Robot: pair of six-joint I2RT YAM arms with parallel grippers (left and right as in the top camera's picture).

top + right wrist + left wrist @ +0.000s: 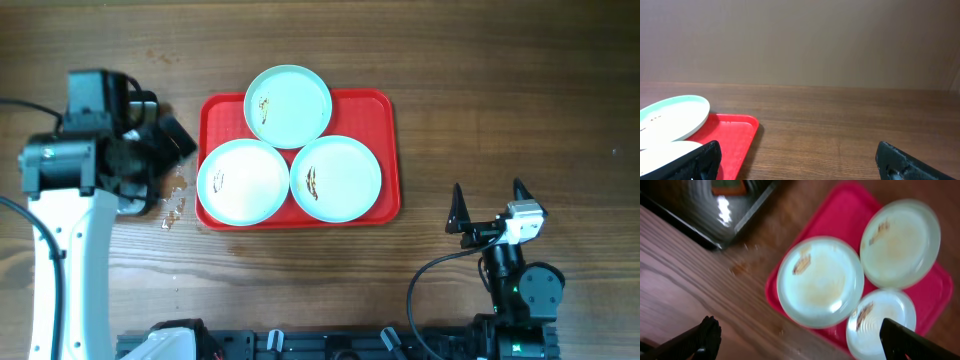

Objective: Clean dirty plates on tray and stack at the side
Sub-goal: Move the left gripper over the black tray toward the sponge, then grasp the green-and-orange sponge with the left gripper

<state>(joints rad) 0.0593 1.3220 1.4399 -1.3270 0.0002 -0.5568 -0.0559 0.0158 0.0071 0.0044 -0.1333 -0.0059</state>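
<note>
Red tray (372,115) on wooden surface (500,80) holds three smeared plates (288,105); left pincer (799,325) at nine o'clock, right pincer (488,192) at four o'clock, both spread apart.

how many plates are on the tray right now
3, all on the red tray: far plate overhanging the far rim, left plate and right plate side by side nearer the robot. None are stacked, so nothing looks hidden.
</note>
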